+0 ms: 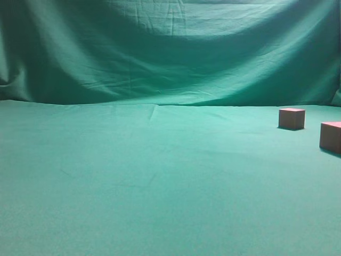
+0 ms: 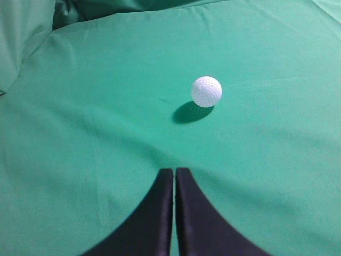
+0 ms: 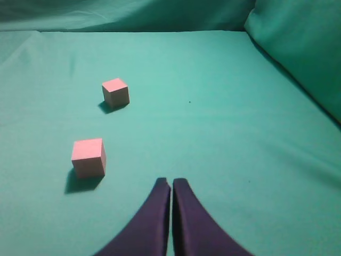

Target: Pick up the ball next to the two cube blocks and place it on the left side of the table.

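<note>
The white dimpled ball lies on the green table in the left wrist view, ahead and slightly right of my left gripper, which is shut and empty, well short of the ball. The ball does not show in the exterior view. Two reddish-brown cube blocks stand at the right of the exterior view, one farther back and one at the frame edge. In the right wrist view they sit ahead and left, the far one and the near one. My right gripper is shut and empty.
Green fabric backdrop rises behind the table. Folds of the cloth rise at the left in the left wrist view and at the right in the right wrist view. Neither arm shows in the exterior view.
</note>
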